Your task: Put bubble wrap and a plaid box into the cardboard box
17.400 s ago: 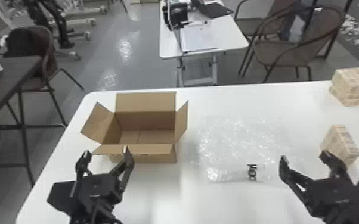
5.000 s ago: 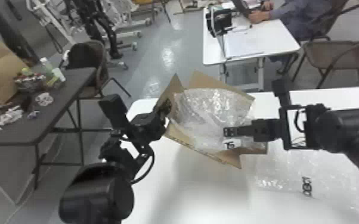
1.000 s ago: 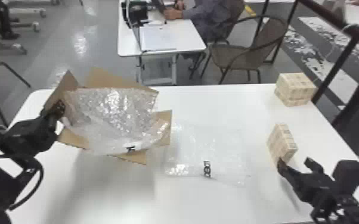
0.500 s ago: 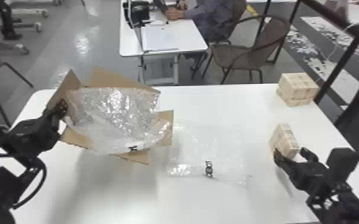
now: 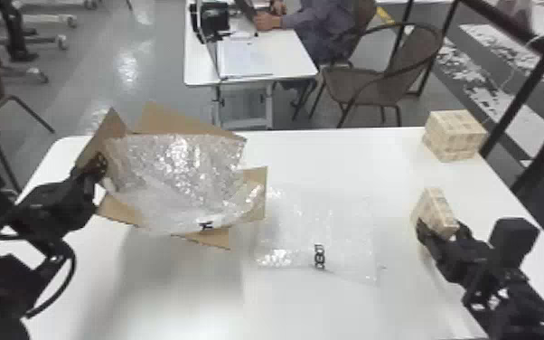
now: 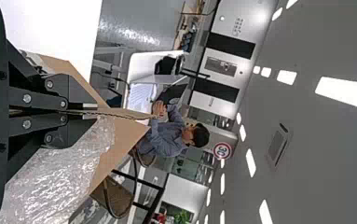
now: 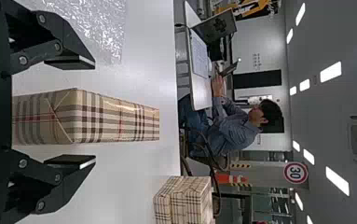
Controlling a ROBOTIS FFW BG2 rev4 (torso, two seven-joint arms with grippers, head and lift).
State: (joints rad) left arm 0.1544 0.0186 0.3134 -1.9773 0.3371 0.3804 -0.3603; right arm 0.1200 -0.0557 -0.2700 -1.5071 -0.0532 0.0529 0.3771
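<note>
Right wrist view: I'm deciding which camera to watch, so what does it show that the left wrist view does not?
Right wrist view: a plaid box between the open fingers of the right tool, and a plaid stack.
Left wrist view: the left tool gripping a flap of the cardboard box.
Both: bubble wrap and ceiling lights.

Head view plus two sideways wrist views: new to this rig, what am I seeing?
A two-armed robot at a white table. The head view looks forward and down; each wrist view comes from a camera on that arm, turned on its side. The left gripper is closed on a flap of the cardboard box, with bubble wrap in its opening. Another sheet lies flat on the table. The right gripper has its fingers open on either side of a plaid box, not holding it. More plaid boxes sit farther back.
</note>
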